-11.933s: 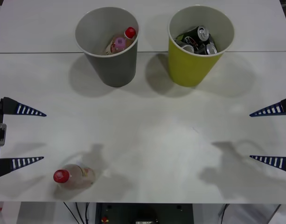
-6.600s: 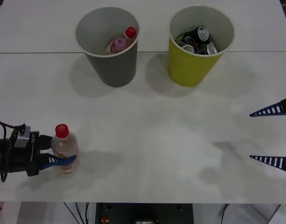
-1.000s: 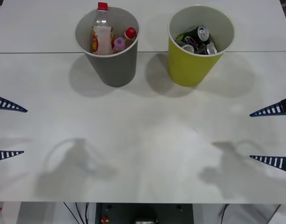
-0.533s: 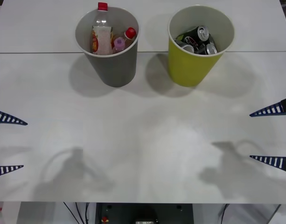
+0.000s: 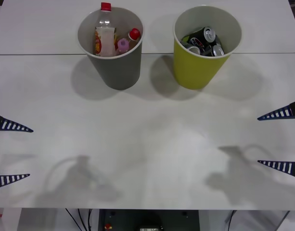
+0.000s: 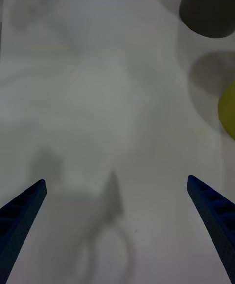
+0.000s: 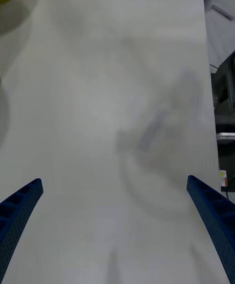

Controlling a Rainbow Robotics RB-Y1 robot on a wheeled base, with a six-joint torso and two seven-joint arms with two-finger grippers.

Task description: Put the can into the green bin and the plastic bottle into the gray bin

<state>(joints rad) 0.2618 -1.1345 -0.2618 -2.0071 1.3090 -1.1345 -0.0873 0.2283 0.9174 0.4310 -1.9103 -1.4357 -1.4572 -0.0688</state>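
The left gripper hangs spread wide and empty at the table's left edge, the right gripper likewise at the right edge. Well apart from both, the plastic bottle stands upright in the gray bin beside a pink-capped bottle and a smaller red-capped bottle. The green bin holds cans.
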